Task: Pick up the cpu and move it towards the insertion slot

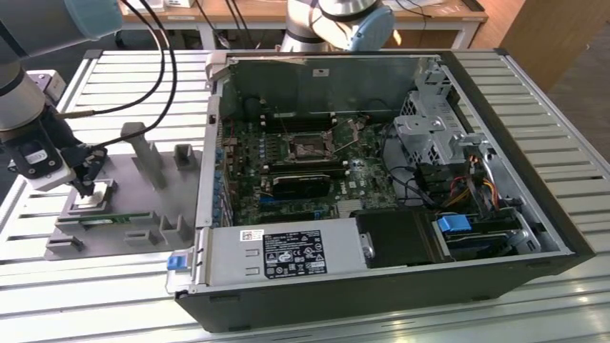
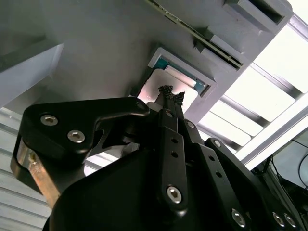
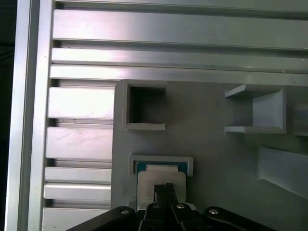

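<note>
From my station, the gripper (image 1: 86, 187) sat directly over the cpu (image 1: 96, 201), with its tips at or just above the chip's top face. In both wrist views the fingertips (image 2: 165, 89) (image 3: 165, 188) were drawn together with nothing pinched between them. The cpu (image 3: 149, 179) lay flat in a raised pocket of the grey fixture plate (image 1: 143, 218) at the exterior view's left, well apart from the insertion slot (image 1: 310, 148) inside the open computer case (image 1: 381, 286). It looked square and silvery-white, with a teal strip along one edge.
</note>
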Motion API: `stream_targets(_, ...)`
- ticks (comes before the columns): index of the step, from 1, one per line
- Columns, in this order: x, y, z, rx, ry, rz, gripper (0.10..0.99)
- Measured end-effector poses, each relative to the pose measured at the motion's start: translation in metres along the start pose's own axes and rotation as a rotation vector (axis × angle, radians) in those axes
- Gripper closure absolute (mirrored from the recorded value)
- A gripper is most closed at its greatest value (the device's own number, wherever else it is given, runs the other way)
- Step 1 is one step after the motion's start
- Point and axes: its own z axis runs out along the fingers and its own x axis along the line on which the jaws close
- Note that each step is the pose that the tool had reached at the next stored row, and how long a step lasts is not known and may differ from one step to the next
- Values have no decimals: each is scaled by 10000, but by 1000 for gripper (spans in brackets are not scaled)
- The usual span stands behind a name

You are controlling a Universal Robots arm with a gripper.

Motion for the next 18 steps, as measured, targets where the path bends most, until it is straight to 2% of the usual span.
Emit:
stream_targets(8,0,0,6,0,1,3,973)
stream_targets(10,0,0,7,0,0,3,855)
stream_targets(11,0,-1,7,1,1,3,855)
stream_targets(13,0,0,8,0,0,3,737)
stream_targets(14,0,0,8,0,0,3,737)
stream_targets(16,0,0,8,0,0,3,620)
stream_targets(17,0,-1,9,0,0,2,620)
stream_targets(18,0,-1,9,0,0,3,561)
